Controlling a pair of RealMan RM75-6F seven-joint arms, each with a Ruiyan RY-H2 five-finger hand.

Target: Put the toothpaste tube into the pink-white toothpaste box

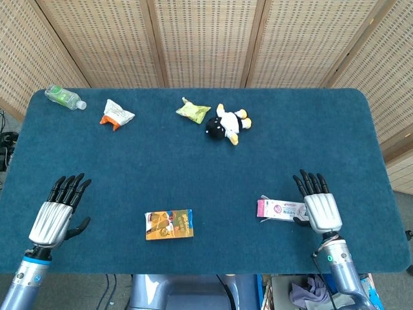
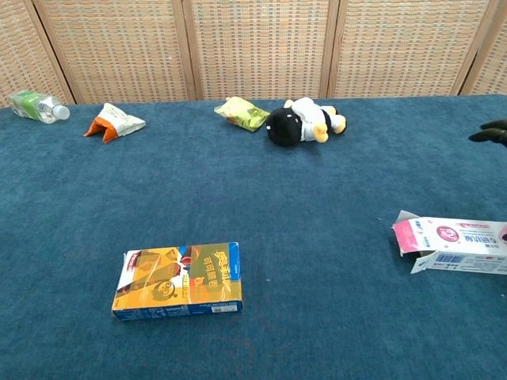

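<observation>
The pink-white toothpaste box [image 1: 280, 209] lies flat on the blue table, its open flap end pointing left; the chest view shows the box [image 2: 450, 244] at the right edge. My right hand [image 1: 319, 205] hovers just right of it with fingers spread, holding nothing; only its fingertips [image 2: 494, 133] show in the chest view. My left hand [image 1: 57, 212] hangs open near the table's front left, far from the box. No toothpaste tube is visible in either view.
A yellow-orange box [image 1: 169, 224] lies front centre. At the back are a plastic bottle [image 1: 64, 97], an orange-white snack bag [image 1: 115, 113], a green packet [image 1: 193, 110] and a black-white plush toy [image 1: 227, 124]. The table edge [image 1: 381, 155] runs along the right.
</observation>
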